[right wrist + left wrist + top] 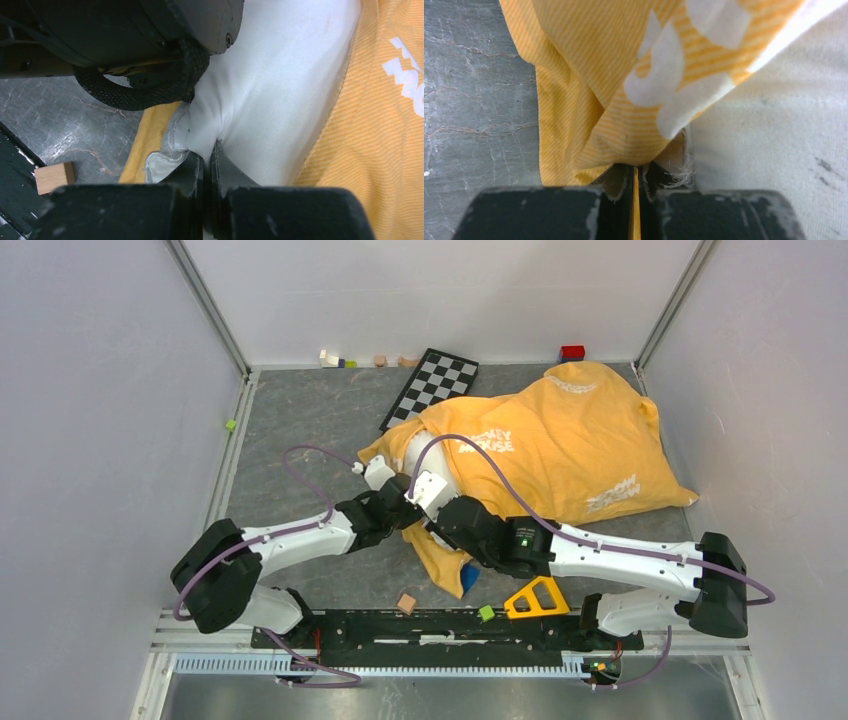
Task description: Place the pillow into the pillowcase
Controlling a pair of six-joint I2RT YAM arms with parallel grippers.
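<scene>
Two arms lie low and stretched out over the table (300,420), converging on the open end of the pillowcase (570,440), which is its left end. The left arm runs rightward from its base, wrist bent toward the opening. The left gripper (378,478) is at the left lip of the pillowcase, and in the left wrist view its (635,172) jaws are pressed together with a thin edge of orange-yellow pillowcase (589,75) fabric pinched between them. The right arm runs leftward along the near side of the pillowcase, forearm almost flat, wrist crossing a loose near flap. The right gripper (425,492) is at the opening, just right of the left one. In the right wrist view its (207,160) jaws are clamped tight on a seamed corner of the pillow (265,100), with the left arm's black wrist just above it. The pillow (425,455) is mostly inside the pillowcase, filling it plump, and only its white left end shows at the opening. The left wrist view has bare pillow (774,125) right of the pillowcase edge (380,150). A checkerboard (430,385) lies just beyond the pillowcase opening. A blue cloth (468,578) peeks from under the near flap. A wooden block (406,603) sits nearer than the pillowcase, apart from it.
</scene>
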